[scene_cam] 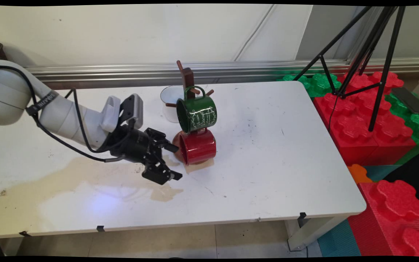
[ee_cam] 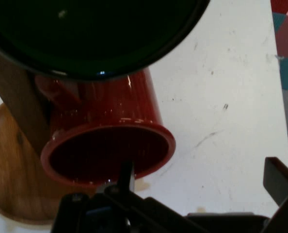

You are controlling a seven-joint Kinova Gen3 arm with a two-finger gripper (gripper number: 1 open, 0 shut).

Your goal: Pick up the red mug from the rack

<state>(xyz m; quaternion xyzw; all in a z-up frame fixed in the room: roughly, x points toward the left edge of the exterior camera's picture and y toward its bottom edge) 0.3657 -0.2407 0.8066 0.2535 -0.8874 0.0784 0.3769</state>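
White table (scene_cam: 275, 153), stained at near left. Jaws spread wide, gripper (scene_cam: 175, 162) just left of red mug (scene_cam: 196, 146), mouth facing jaws, hanging under green mug (scene_cam: 197, 113) on wooden rack (scene_cam: 187, 78).

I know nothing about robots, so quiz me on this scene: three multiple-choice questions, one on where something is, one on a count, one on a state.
1. Where is the green mug?
A. on the floor
B. hung on the wooden mug stand, above the red mug
C. in the end effector

2. How many mugs are there?
A. three
B. one
C. five

3. The end effector is:
A. shut on the red mug
B. out of sight
C. open, beside the red mug's mouth

Answers: 1 B, it hangs directly over the red one; 2 A, green, red and a white mug behind; 3 C, its fingers stand apart with nothing between them.
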